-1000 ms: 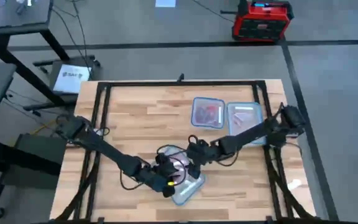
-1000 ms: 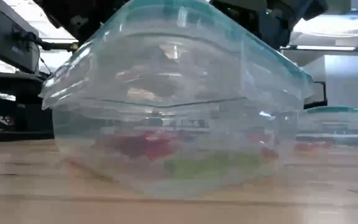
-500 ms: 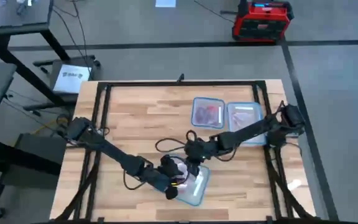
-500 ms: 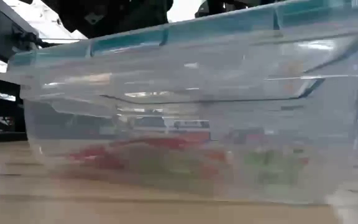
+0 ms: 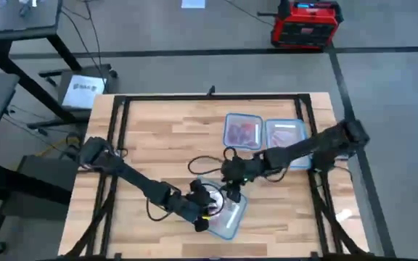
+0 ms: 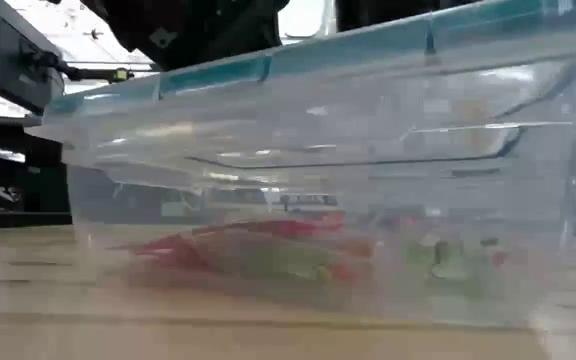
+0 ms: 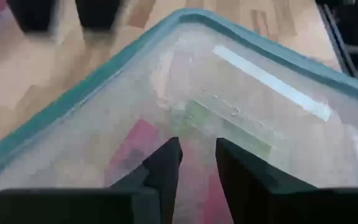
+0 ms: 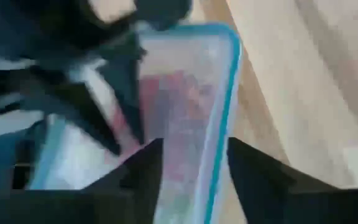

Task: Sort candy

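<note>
The left gripper [image 5: 207, 210] sits low at the near middle of the table [image 5: 158, 138], its two dark fingers [image 7: 164, 167] a narrow gap apart over the middle of the clear tub's lid; whether they touch the lid cannot be told. The right gripper [image 5: 232, 190] reaches in from the far right and hangs over the same tub's far edge with its fingers [image 8: 143, 163] spread, holding nothing that can be seen. Compared with a second ago, the tub has slid slightly toward the right and turned, so the low view now shows its long side rather than a corner, and the right gripper has risen a little. The candy [image 6: 258, 252] lies on the near tub's floor, red pieces beside greenish ones, and more reddish and pink pieces fill the two far tubs.
</note>
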Motion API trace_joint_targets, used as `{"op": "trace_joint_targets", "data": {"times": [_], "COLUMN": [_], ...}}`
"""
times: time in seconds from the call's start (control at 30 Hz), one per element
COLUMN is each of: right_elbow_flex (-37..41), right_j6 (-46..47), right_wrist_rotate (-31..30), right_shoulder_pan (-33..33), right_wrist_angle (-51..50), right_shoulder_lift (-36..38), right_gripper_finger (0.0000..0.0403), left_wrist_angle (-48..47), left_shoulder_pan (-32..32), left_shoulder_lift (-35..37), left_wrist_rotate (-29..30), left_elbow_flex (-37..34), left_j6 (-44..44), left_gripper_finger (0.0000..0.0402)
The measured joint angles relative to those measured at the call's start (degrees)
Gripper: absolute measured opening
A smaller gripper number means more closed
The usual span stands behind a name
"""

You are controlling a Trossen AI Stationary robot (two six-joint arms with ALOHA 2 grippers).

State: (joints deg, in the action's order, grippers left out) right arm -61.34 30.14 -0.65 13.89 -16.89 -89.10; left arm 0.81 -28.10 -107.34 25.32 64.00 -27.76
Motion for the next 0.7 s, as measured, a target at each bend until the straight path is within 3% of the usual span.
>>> {"op": "trace_joint_targets", "data": {"times": [0.2, 0.3, 0.4, 0.53, 0.7], "right_elbow_flex": [-0.11, -0.07, 0.00, -0.02, -0.09], "right_j6": [-3.58, -3.66, -2.56, 1.16, 5.68], "right_wrist_rotate": [-5.89, -11.58, -18.26, -27.61, -33.34], "right_shoulder_pan": [7.67, 13.42, 18.16, 23.09, 26.27], "right_wrist_angle": [-0.36, -0.43, -0.14, 0.64, 0.36], "right_shoulder_lift": [4.07, 1.79, 0.32, -0.29, -0.29], "right_gripper_finger": [0.0195, 0.0184, 0.0170, 0.0154, 0.0141], "left_wrist_angle": [-7.06, -5.85, -2.59, 1.94, 3.85], "left_shoulder_pan": [0.11, 0.15, 0.27, 1.36, 3.41], "left_shoulder_lift": [5.01, 6.08, 4.10, -0.03, -3.82], "left_wrist_rotate": [-1.30, -6.71, -12.29, -14.08, -16.13], "left_elbow_flex": [3.32, 3.48, 3.53, 3.71, 3.99], "left_j6": [6.58, 10.47, 13.18, 15.19, 13.70], "left_gripper_finger": [0.0095, 0.0095, 0.0095, 0.0095, 0.0095]}}
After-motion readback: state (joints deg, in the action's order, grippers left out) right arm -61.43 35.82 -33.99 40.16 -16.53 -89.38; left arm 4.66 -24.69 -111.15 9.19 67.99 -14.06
